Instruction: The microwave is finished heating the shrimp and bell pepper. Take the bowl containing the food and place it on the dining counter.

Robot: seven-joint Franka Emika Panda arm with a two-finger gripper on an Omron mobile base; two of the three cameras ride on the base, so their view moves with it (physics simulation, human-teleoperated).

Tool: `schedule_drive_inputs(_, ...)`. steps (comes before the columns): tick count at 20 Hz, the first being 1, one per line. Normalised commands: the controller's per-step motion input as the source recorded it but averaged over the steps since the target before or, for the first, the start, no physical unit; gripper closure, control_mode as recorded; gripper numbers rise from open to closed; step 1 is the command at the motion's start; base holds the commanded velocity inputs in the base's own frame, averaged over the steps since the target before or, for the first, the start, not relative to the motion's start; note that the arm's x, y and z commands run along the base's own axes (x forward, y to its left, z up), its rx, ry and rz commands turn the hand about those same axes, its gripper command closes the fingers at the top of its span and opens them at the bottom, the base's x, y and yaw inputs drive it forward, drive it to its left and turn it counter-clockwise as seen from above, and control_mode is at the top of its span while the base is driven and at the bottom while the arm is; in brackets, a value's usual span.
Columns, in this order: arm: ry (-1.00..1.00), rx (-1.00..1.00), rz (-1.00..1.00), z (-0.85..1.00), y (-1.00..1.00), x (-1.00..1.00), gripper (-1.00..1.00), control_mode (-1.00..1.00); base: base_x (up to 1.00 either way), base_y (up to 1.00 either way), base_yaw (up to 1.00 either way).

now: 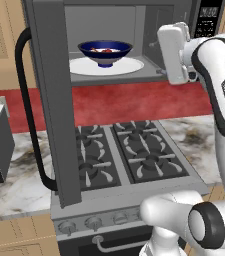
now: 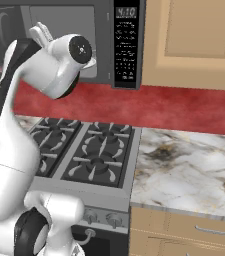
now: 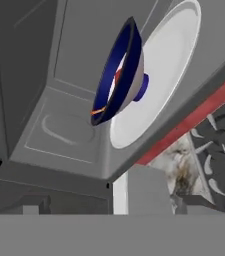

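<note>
One step done: microwave (image 1: 134, 30) door open; bowl (image 1: 105, 51) on turntable (image 1: 129, 65), ungrasped; gripper fingers spread, empty; lift and transfer to dining counter remain.

We see the white arm (image 1: 219, 95) rising from its base, elbow bent, forearm reaching forward at upper height. The hand (image 1: 176, 52) is rolled sideways, its jaws spread fully apart, holding nothing.
</note>
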Motion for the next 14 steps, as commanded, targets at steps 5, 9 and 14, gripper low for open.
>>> schedule_drive_inputs(5, 0.14, 0.0, -0.11, -0.15, 0.0, 0.84, -1.0, -1.0, 0.0, 0.0, 0.0)
schedule_drive_inputs(9, 0.14, 0.0, -0.13, -0.08, 0.0, 0.77, -1.0, -1.0, 0.0, 0.0, 0.0)
schedule_drive_inputs(14, 0.12, 0.0, -0.14, 0.0, 0.14, 0.71, -1.0, -1.0, 0.0, 0.0, 0.0)
